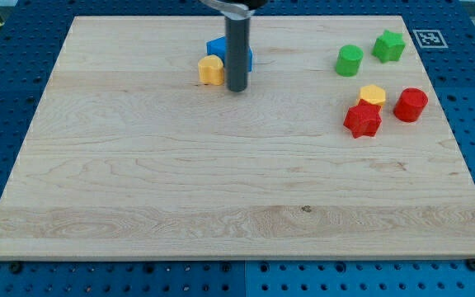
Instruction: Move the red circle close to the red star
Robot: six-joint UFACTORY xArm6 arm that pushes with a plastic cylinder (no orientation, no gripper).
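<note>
The red circle [411, 105] lies at the view's right, just right of the red star [362, 120], with a small gap between them. A yellow block [372, 95] sits between them, slightly above, touching the star's top. My tip [237, 88] is far to the left of both, at the view's top centre, next to a yellow block [211, 70] and in front of a blue block [219, 48] that the rod partly hides.
A green circle [349, 60] and a green star [389, 45] lie above the red blocks near the board's top right. The wooden board [221, 190] rests on a blue perforated table. A tag marker [427, 37] sits by the board's top right corner.
</note>
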